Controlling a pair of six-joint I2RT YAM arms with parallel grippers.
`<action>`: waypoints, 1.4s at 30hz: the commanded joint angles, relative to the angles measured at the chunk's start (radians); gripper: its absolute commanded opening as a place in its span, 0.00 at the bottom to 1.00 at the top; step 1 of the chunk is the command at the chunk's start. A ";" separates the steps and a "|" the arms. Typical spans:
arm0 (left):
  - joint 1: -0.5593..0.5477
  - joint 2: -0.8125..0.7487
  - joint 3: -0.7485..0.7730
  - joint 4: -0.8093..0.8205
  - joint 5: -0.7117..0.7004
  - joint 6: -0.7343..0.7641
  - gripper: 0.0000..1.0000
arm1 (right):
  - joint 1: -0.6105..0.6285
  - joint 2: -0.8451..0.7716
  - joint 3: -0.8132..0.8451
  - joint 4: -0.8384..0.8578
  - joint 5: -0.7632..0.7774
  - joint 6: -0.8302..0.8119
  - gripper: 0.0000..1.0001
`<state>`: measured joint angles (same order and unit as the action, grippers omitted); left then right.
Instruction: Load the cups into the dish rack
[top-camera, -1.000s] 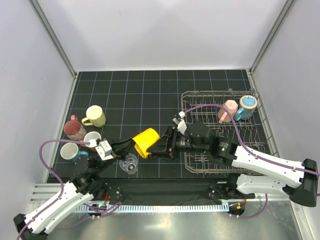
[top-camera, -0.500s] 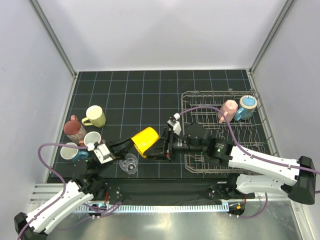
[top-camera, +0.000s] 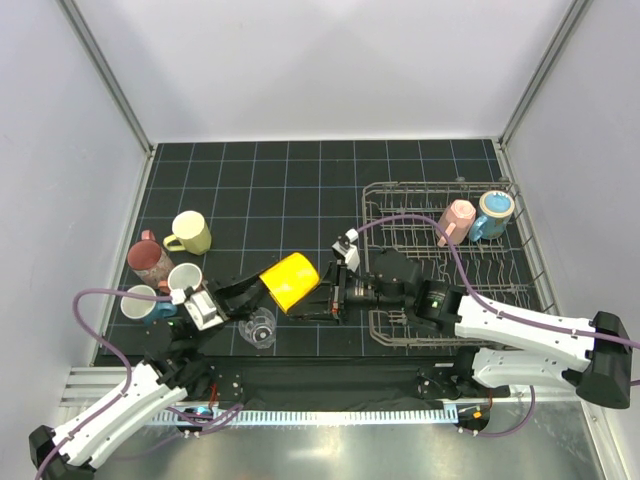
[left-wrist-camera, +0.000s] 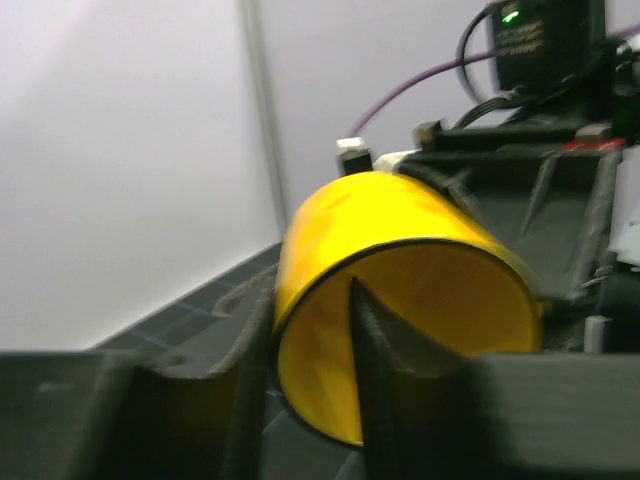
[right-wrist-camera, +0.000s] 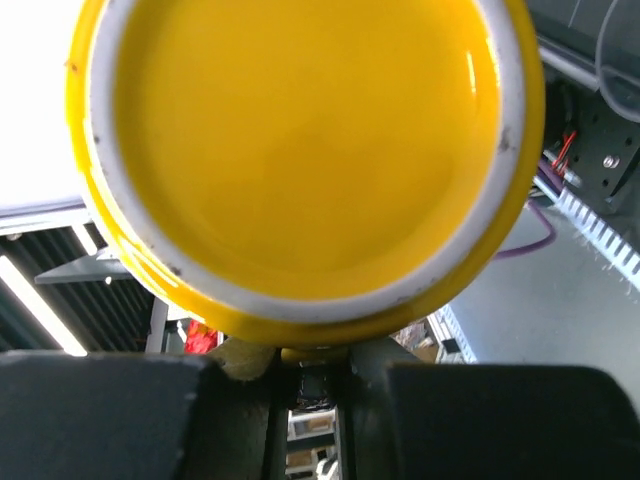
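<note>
Where both arms meet over black mat (top-camera: 300, 190), orange-yellow mug (top-camera: 290, 281) tipped on side, just left of dish rack (top-camera: 420, 186), outside it. Mouth toward left gripper (top-camera: 246, 293): one finger inside rim, one outside, straddling wall; pinching or slack, cannot tell. Base toward right gripper (top-camera: 325, 300): jaws pressed nearly together on yellow bit under mug; handle or not, unclear. Pink mug (top-camera: 457, 220), blue mug (top-camera: 493, 212) in rack's far right corner. Glass tumbler (top-camera: 261, 328) upright on mat, just beside left gripper.
</note>
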<state>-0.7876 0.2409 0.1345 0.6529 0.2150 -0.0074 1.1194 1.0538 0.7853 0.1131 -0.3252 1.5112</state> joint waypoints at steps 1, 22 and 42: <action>-0.018 -0.009 0.071 0.045 0.102 -0.098 0.39 | -0.013 0.006 0.014 0.155 0.112 -0.091 0.04; -0.016 -0.129 0.241 -0.712 -0.517 -0.666 0.94 | -0.358 -0.126 0.121 -0.486 0.603 -0.716 0.04; -0.018 0.371 0.599 -1.171 -0.480 -0.807 1.00 | -0.806 0.342 0.137 -0.265 0.758 -0.980 0.04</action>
<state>-0.8032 0.6575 0.7158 -0.4961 -0.2440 -0.7975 0.3328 1.3724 0.8585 -0.3141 0.3614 0.5549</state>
